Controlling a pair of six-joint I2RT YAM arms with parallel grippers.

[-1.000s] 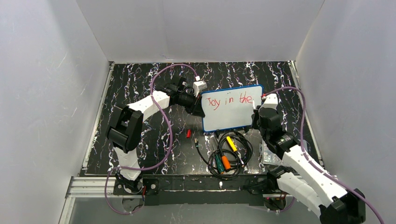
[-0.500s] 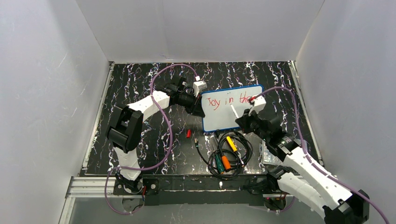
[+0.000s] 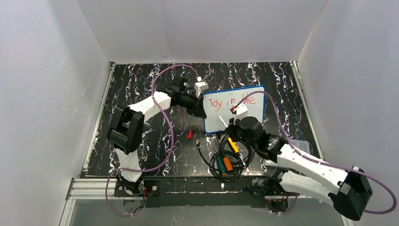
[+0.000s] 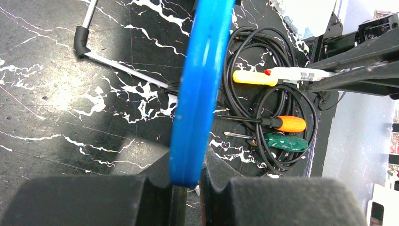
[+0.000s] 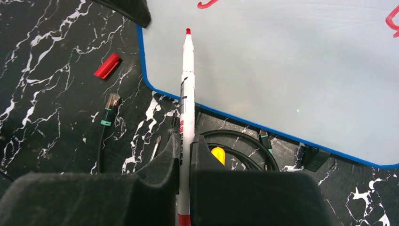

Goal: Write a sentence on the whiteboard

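The whiteboard (image 3: 226,121), white with a blue rim, stands tilted at mid table. The sentence (image 3: 225,101) is one red line reading "Joy in the". My left gripper (image 3: 202,110) is shut on the board's left edge; the left wrist view shows the blue rim (image 4: 197,84) pinched between the jaws of that gripper (image 4: 186,183). My right gripper (image 3: 229,126) is shut on a white marker (image 3: 221,119) with a red tip. In the right wrist view the marker (image 5: 187,84) points from the gripper (image 5: 185,146) over the lower left part of the whiteboard (image 5: 282,70). I cannot tell whether the tip touches.
A red marker cap (image 3: 190,134) lies left of the board's lower corner, also in the right wrist view (image 5: 107,65). A coil of black cable (image 3: 244,157) with yellow, orange and green screwdrivers (image 3: 227,163) lies in front of the board. White walls enclose the table.
My right arm swung left and down, from the end of the written line to the board's lower left, carrying the marker. The left arm and the board stayed still.
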